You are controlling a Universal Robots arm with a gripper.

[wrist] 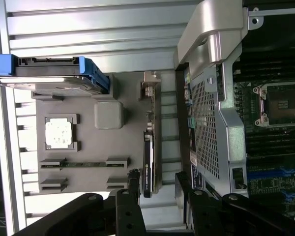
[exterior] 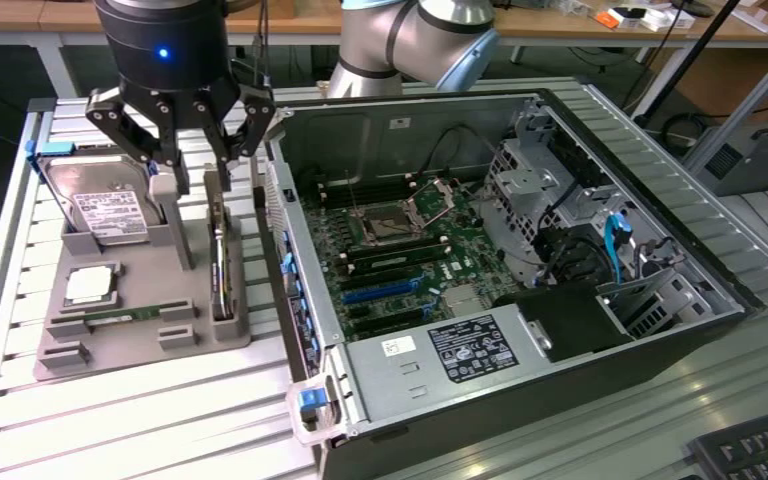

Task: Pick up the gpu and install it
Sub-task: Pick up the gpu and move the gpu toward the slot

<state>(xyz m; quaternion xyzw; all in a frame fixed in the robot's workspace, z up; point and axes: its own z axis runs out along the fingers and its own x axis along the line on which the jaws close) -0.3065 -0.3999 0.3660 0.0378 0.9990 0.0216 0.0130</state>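
Observation:
The gpu (exterior: 224,268) is a long, thin dark card standing on edge in a slot of the grey holder (exterior: 144,348), right beside the open computer case (exterior: 531,330). In the wrist view the gpu (wrist: 148,160) runs lengthwise along the holder's edge, with its metal bracket end at the far side. My gripper (exterior: 195,182) hangs well above the card's nearer half, open, with nothing between its fingers. Its dark fingers (wrist: 132,183) stand either side of the card's line in the wrist view, clear of the card.
The holder also carries a silver hard drive (exterior: 104,205), a CPU (exterior: 91,285) and a green RAM stick (exterior: 124,315). Inside the case lies the motherboard with blue expansion slots (exterior: 384,292) and a power supply (exterior: 471,345). A keyboard (exterior: 758,450) sits at the exterior view's lower right.

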